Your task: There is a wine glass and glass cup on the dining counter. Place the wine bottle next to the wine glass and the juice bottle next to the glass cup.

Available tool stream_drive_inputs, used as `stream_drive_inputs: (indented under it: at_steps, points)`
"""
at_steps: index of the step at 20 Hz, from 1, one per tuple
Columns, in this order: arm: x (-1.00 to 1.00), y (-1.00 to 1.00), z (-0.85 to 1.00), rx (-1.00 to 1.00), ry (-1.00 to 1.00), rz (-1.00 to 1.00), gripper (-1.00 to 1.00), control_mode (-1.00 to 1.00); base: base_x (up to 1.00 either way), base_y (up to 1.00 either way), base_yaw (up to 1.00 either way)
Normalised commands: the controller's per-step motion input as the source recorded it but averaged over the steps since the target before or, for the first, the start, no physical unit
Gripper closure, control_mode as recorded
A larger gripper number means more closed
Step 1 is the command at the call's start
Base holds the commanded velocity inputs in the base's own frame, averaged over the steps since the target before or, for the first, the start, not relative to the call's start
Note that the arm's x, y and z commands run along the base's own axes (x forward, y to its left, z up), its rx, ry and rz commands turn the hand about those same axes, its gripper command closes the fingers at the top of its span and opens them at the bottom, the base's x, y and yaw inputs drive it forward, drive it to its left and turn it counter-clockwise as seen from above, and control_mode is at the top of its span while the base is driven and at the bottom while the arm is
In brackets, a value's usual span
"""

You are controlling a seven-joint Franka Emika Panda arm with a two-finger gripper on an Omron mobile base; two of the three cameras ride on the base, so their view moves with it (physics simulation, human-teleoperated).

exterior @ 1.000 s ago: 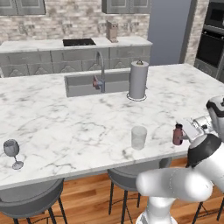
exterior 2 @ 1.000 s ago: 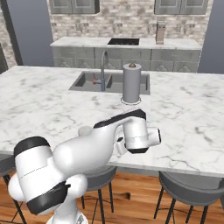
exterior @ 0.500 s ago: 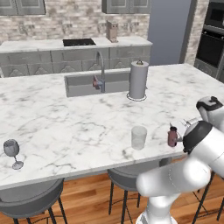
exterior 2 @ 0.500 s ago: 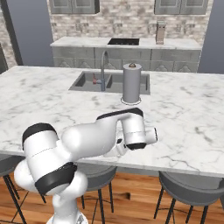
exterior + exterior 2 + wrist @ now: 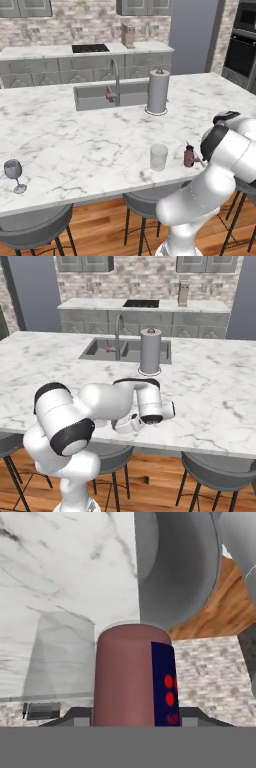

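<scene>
My gripper (image 5: 195, 159) is shut on the juice bottle (image 5: 188, 156), a squat pinkish-red bottle held upright at the near right edge of the dining counter (image 5: 75, 145). The glass cup (image 5: 159, 157) stands just left of it, a small gap apart. In the hand view the juice bottle (image 5: 131, 677) sits between the jaws of my gripper (image 5: 135, 719), with the glass cup (image 5: 60, 657) beside it. Whether the bottle's base touches the marble I cannot tell. The wine glass (image 5: 14, 173) stands far off at the near left corner. The wine bottle is out of view.
A grey paper-towel roll (image 5: 158, 91) stands behind the cup, next to the sink (image 5: 95, 96) and faucet (image 5: 116, 80). Grey stools (image 5: 35, 230) line the near side. My arm (image 5: 100, 403) reaches over the counter's front edge (image 5: 200, 443).
My gripper has carried the juice bottle leftward along the counter's front edge, closer to the glass cup. The cup and wine glass have not moved.
</scene>
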Motion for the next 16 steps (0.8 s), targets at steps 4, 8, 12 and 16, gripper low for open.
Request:
stream_drive_inputs:
  at_steps: [4, 8, 12, 16]
  points:
    - [0.45, 0.12, -0.26, 0.01, 0.0, 0.0, 1.0, -1.0, 0.0, 0.0, 0.0]
    - [0.29, 0.02, -0.26, 0.0, 0.0, 0.0, 1.0, -1.0, 0.0, 0.0, 0.0]
    - [0.31, 0.09, -0.28, 0.0, 0.0, 0.0, 1.0, -1.0, 0.0, 0.0, 0.0]
    - [0.28, 0.07, -0.16, 0.0, 0.0, 0.0, 1.0, -1.0, 0.0, 0.0, 0.0]
